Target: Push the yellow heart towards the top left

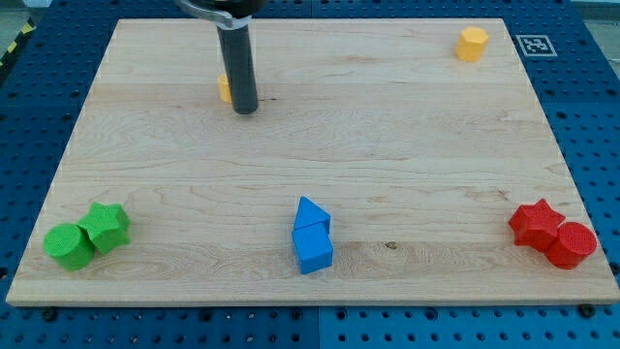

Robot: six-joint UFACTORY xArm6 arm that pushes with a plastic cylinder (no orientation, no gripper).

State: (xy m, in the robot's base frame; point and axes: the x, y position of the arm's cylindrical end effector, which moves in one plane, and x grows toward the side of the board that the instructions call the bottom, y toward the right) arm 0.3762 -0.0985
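Note:
A yellow block, most likely the yellow heart, sits in the board's upper left part; only its left edge shows, the rest is hidden behind my rod. My tip rests on the board right against its right side, slightly below it. A second yellow block, six-sided, stands near the top right corner.
A green cylinder and a green star touch at the bottom left. A blue triangle and a blue cube touch at the bottom middle. A red star and a red cylinder touch at the bottom right. The wooden board ends close by them.

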